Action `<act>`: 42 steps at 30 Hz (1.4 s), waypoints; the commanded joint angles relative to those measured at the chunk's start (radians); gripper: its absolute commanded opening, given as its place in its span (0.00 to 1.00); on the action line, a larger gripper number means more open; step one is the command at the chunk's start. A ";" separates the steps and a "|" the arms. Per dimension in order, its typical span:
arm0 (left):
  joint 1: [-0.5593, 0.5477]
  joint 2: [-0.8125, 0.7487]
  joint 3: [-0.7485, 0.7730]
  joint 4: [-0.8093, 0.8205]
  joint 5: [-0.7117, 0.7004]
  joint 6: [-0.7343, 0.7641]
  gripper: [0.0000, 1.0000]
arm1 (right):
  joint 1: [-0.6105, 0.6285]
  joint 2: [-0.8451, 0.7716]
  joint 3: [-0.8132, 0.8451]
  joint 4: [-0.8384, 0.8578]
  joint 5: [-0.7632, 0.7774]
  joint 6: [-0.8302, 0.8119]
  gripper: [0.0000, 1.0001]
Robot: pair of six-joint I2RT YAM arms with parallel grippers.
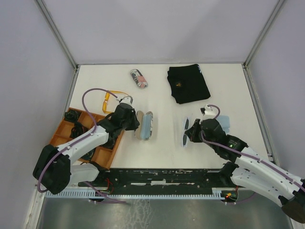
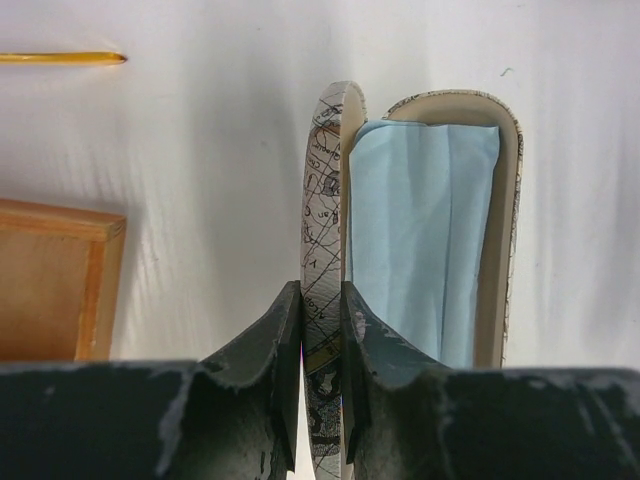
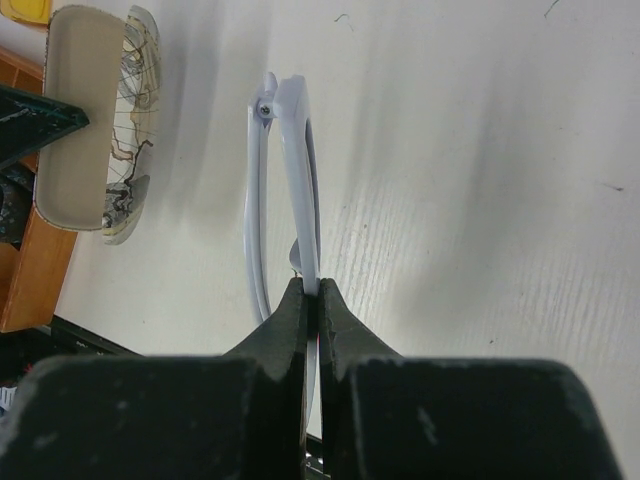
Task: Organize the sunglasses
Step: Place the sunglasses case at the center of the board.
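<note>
My left gripper (image 1: 135,122) is shut on the lid of an open map-printed glasses case (image 1: 144,125), at the table's middle left. In the left wrist view the gripper (image 2: 322,300) pinches the lid (image 2: 322,200), and a light blue cloth (image 2: 420,230) lines the case's other half. My right gripper (image 1: 190,132) is shut on the white-framed sunglasses (image 1: 185,131), folded, right of the case. In the right wrist view the gripper (image 3: 317,292) holds the white frame (image 3: 290,170) above the table. The orange-amber sunglasses (image 1: 110,98) lie behind the left gripper; one arm tip shows in the left wrist view (image 2: 60,58).
An orange compartment tray (image 1: 76,136) with dark items stands at the left edge. A flag-printed case (image 1: 138,78) lies at the back middle. A folded black cloth (image 1: 188,83) lies back right. A light blue cloth (image 1: 224,121) lies behind the right gripper.
</note>
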 commanded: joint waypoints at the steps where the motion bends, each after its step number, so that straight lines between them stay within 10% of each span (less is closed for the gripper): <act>1: -0.020 -0.025 -0.007 -0.030 -0.067 0.027 0.24 | 0.000 -0.003 0.001 0.055 -0.008 0.023 0.00; 42: -0.249 0.052 0.026 0.028 -0.086 -0.079 0.45 | -0.001 0.002 0.002 0.068 -0.038 0.073 0.00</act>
